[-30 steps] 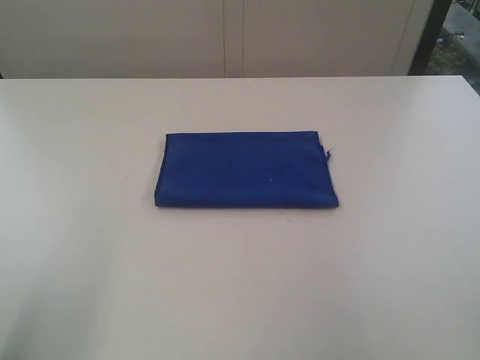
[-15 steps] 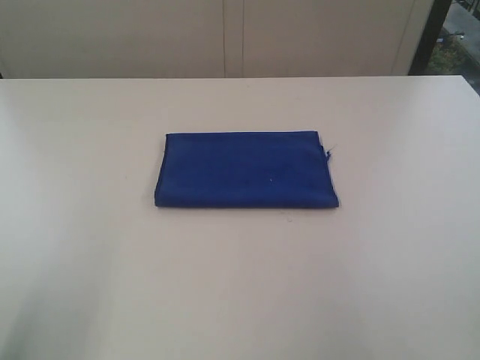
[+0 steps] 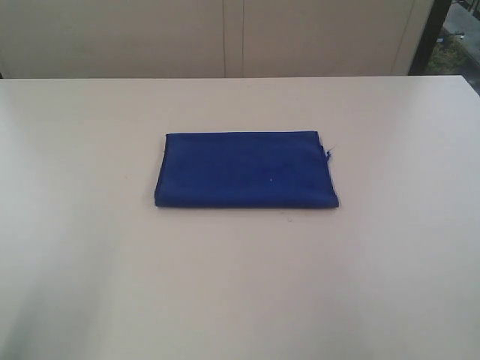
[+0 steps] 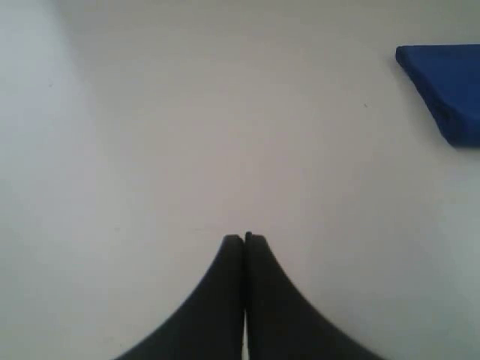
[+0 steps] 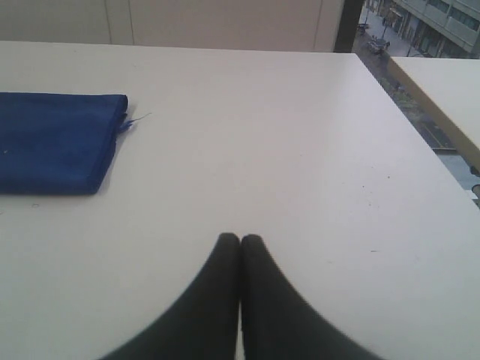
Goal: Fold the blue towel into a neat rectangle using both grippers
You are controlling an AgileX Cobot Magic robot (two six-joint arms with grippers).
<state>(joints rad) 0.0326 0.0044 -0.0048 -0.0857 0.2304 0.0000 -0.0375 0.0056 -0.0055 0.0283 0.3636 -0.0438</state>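
The blue towel (image 3: 245, 169) lies folded into a flat rectangle at the middle of the pale table (image 3: 240, 285), a small thread tag sticking out at its right edge. Neither arm shows in the exterior view. In the left wrist view my left gripper (image 4: 244, 238) is shut with nothing in it, well apart from a corner of the blue towel (image 4: 446, 86). In the right wrist view my right gripper (image 5: 240, 238) is also shut and empty, over bare table, with the blue towel (image 5: 56, 141) off to one side.
A second pale tabletop (image 5: 446, 94) stands beyond the table's edge in the right wrist view, with a gap between. Beige cabinet panels (image 3: 225, 37) run behind the table's far edge.
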